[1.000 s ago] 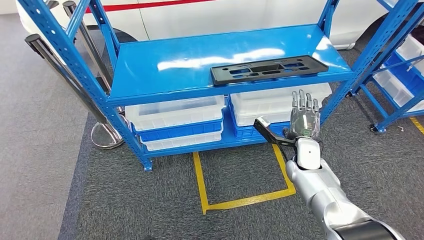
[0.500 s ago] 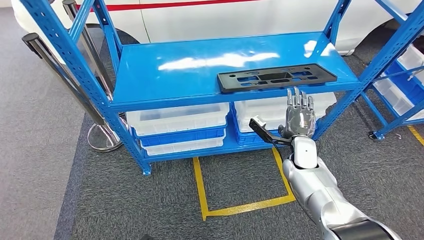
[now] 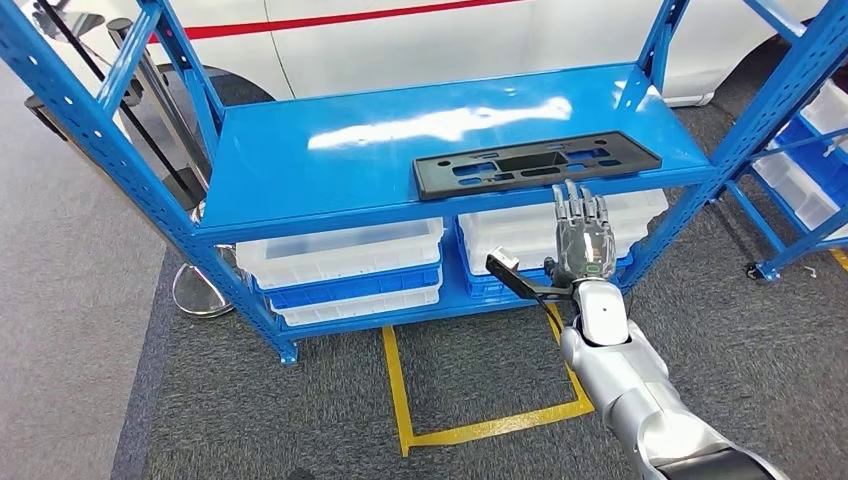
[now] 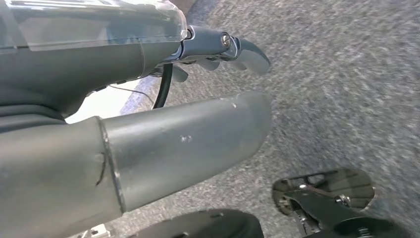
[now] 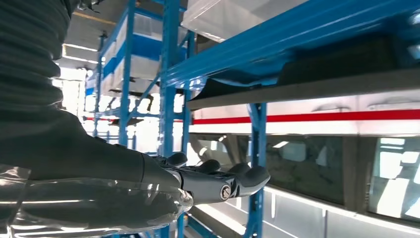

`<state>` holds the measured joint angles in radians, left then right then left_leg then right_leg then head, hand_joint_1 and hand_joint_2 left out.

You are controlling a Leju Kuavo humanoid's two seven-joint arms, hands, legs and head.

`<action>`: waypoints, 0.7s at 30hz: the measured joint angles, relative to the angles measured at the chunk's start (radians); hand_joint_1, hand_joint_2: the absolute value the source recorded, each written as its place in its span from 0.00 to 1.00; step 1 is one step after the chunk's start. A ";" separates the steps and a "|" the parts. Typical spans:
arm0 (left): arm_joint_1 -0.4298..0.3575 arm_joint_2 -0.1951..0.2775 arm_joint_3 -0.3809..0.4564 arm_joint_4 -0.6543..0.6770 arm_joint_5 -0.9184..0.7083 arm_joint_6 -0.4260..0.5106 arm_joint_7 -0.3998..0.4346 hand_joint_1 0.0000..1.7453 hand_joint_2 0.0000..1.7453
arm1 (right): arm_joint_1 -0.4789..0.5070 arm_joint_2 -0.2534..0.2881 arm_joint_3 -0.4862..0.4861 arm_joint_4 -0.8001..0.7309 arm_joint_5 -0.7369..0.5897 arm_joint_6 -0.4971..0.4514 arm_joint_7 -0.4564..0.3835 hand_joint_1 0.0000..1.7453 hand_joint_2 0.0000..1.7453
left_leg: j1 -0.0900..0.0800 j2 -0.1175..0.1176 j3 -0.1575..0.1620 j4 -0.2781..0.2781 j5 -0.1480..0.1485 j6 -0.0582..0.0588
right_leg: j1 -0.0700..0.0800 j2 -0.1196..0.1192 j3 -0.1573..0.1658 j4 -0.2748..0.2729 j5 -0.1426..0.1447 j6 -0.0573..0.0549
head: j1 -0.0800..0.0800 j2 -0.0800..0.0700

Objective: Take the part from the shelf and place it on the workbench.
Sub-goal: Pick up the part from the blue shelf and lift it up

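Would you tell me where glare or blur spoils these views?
Head view: sharp, with white glare streaking the blue shelf behind the black part. Left wrist view: carpet smeared, left hand soft. Right wrist view: bright backlight beyond the shelving, right hand dark against it.

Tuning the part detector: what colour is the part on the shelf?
Black, matte, with cut-out slots: the part against the glossy blue shelf. Head view shows it best.

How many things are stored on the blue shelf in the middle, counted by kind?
Black part: 1
White bins: at least 3
Blue bins: 2
Total: at least 6
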<state>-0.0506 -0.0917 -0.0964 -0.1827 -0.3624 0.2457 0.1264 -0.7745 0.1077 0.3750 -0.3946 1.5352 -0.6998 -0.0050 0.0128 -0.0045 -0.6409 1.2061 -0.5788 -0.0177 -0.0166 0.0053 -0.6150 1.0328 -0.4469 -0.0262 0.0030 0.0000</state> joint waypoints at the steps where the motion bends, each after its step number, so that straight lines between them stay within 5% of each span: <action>1: 0.001 0.000 0.000 0.000 -0.002 0.000 0.000 0.00 0.00 | 0.008 0.002 0.000 -0.002 0.003 0.000 -0.002 0.00 1.00 | 0.000 0.000 -0.039 0.059 -0.012 -0.002 | 0.002 0.000 0.006 0.000 -0.006 -0.002 | 0.000 0.000; 3: 0.005 0.000 0.000 0.000 -0.004 -0.001 0.000 0.00 0.00 | 0.024 0.005 0.000 -0.008 0.008 0.000 -0.003 0.00 1.00 | 0.000 0.000 -0.075 0.081 0.023 -0.001 | 0.004 0.000 0.022 0.001 -0.019 -0.002 | 0.000 0.000; 5: 0.008 0.000 0.000 0.000 -0.006 -0.001 0.001 0.00 0.00 | 0.033 0.009 0.000 -0.016 0.010 0.000 -0.002 0.00 1.00 | -0.001 0.000 -0.045 -0.032 0.116 0.006 | 0.005 0.003 0.042 0.001 -0.033 0.001 | 0.000 0.000; 7: 0.008 0.001 0.000 0.000 -0.008 -0.001 0.001 0.00 0.00 | 0.033 0.013 0.001 -0.023 0.012 0.000 -0.002 0.00 1.00 | -0.007 0.000 -0.001 -0.139 0.165 0.017 | 0.008 0.005 0.054 0.002 -0.045 0.008 | 0.000 0.000; 11: 0.004 0.001 0.001 0.000 -0.010 -0.001 0.002 0.00 0.00 | 0.035 0.017 0.001 -0.033 0.013 0.000 -0.005 0.00 1.00 | -0.010 -0.002 0.025 -0.187 0.152 0.034 | 0.008 0.004 0.057 -0.002 -0.055 0.028 | 0.002 0.000; 13: 0.007 0.001 0.001 0.000 -0.012 -0.001 0.002 0.00 0.00 | 0.033 0.019 0.001 -0.042 0.016 0.000 -0.006 0.00 1.00 | -0.004 -0.001 0.040 -0.202 0.151 0.045 | 0.008 0.001 0.038 0.040 -0.077 0.038 | 0.003 0.000; 16: 0.004 0.000 0.002 0.000 -0.014 -0.001 0.002 0.00 0.00 | 0.041 0.018 0.001 -0.047 0.021 0.000 -0.007 0.00 1.00 | -0.002 0.000 0.056 -0.208 0.140 0.056 | 0.004 0.000 -0.073 0.222 -0.136 0.048 | 0.004 0.000; 17: 0.005 0.000 0.002 0.000 -0.014 -0.002 0.001 0.00 0.00 | 0.046 0.018 0.002 -0.048 0.022 0.000 -0.007 0.00 1.00 | -0.002 0.000 0.062 -0.207 0.134 0.056 | 0.001 -0.001 -0.105 0.262 -0.135 0.050 | 0.004 0.000; 19: 0.007 0.000 0.002 0.000 -0.014 -0.003 0.001 0.00 0.00 | 0.053 0.018 0.003 -0.049 0.023 0.000 -0.008 0.00 1.00 | -0.001 -0.002 0.077 -0.205 0.121 0.053 | -0.003 -0.002 -0.114 0.231 -0.076 0.052 | 0.004 0.000; 21: 0.008 0.000 0.003 0.000 -0.014 -0.004 0.001 0.00 0.00 | 0.053 0.018 0.004 -0.053 0.023 0.000 -0.008 0.00 1.00 | -0.002 -0.003 0.093 -0.198 0.103 0.045 | -0.005 -0.004 -0.070 0.105 0.005 0.052 | 0.005 0.000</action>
<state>-0.0428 -0.0919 -0.0936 -0.1823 -0.3764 0.2415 0.1275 -0.7211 0.1256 0.3788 -0.4479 1.5587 -0.6999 -0.0129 0.0110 -0.0071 -0.5483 1.0082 -0.4759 0.0274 -0.0215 0.0014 -0.6849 1.1382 -0.4422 0.0254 0.0080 0.0000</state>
